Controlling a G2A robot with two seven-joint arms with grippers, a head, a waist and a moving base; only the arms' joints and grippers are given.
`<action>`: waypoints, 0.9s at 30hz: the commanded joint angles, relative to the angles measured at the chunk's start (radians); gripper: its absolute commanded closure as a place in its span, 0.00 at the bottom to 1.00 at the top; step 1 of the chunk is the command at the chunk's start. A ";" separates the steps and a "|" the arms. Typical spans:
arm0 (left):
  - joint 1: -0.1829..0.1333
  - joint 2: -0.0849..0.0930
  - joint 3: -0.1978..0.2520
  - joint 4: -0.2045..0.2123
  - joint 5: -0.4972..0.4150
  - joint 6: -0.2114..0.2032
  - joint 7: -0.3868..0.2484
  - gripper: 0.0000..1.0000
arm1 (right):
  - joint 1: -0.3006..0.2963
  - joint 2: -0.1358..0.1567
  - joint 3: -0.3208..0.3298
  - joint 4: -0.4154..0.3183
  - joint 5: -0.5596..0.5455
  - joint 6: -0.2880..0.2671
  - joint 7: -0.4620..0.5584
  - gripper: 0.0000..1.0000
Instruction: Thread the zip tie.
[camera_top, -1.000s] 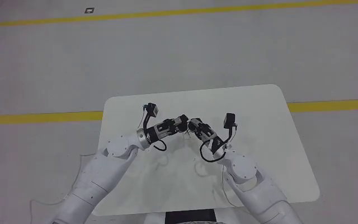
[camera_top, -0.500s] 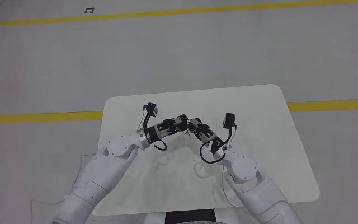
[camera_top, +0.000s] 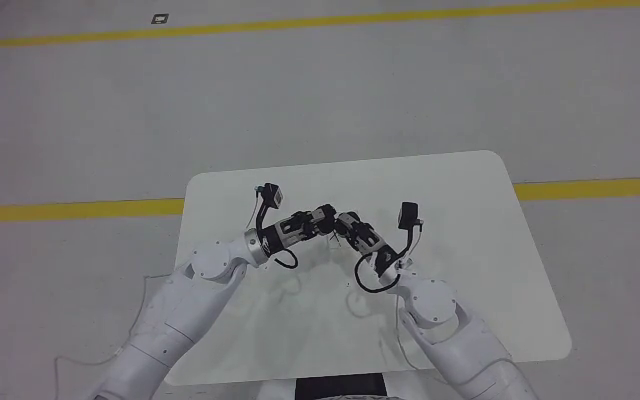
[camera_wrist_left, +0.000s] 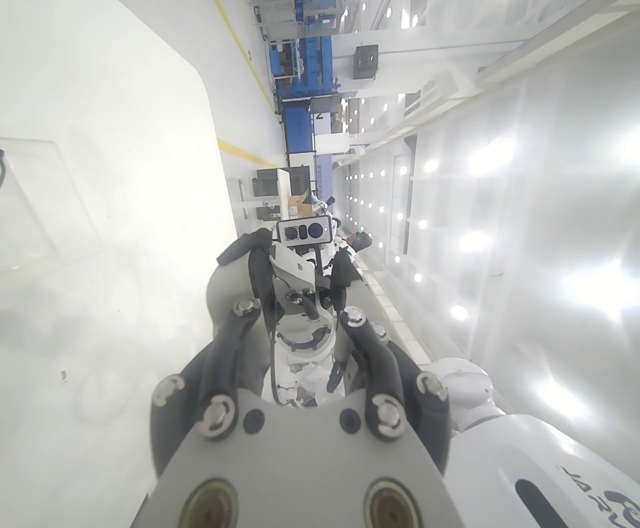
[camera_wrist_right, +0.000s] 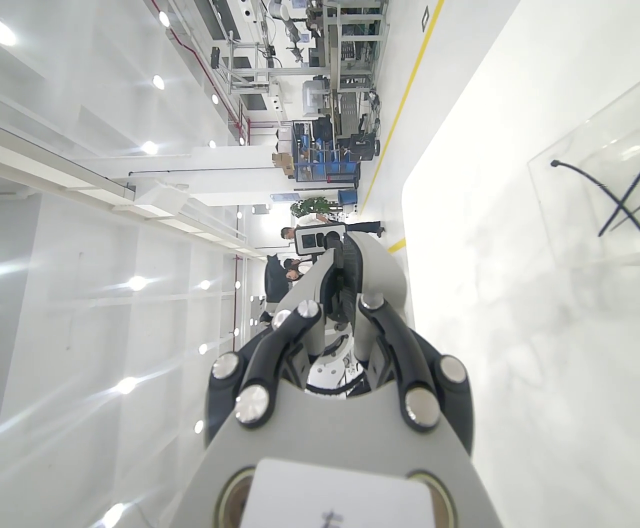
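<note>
Count: 1 white table (camera_top: 470, 200) with rounded corners; 2 arms; 1 clear sheet; 2 grippers; 2 black zip ties; 2 yellow floor lines (camera_top: 90, 209).

Table: all four edges are in the top view. One floor line runs far off. The other passes behind the table and shows at its left and right.

Arms: both rise from the near edge, elbows at near left and near right. They meet over the table's middle, well apart from every edge.

Grippers: the left gripper (camera_top: 326, 217) and the right gripper (camera_top: 348, 225) point at each other, tips just beside one another. Whether they touch, cannot tell.
- Left gripper: its fingers (camera_wrist_left: 255, 270) are spread, with the right arm's wrist seen between them.
- Right gripper: its fingers are pressed together.

Zip ties (camera_wrist_right: 621, 203): the right wrist view gives both. They are crossed, lying on the clear sheet (camera_wrist_right: 565, 225), which is flat on the table. They are apart from both grippers and cut by the picture's edge.

The left wrist view gives a corner of the sheet.
</note>
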 joint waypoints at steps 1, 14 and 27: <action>0.000 0.000 0.000 0.000 0.000 0.001 0.000 0.77 | -0.001 -0.001 0.000 0.001 -0.006 0.000 -0.003 1.00; -0.002 -0.002 0.000 0.000 0.009 0.011 0.002 0.80 | -0.006 -0.004 0.004 -0.003 -0.023 -0.025 0.000 1.00; -0.006 -0.004 0.005 0.003 0.013 0.024 -0.006 1.00 | -0.007 -0.009 0.005 -0.006 -0.013 -0.031 0.005 1.00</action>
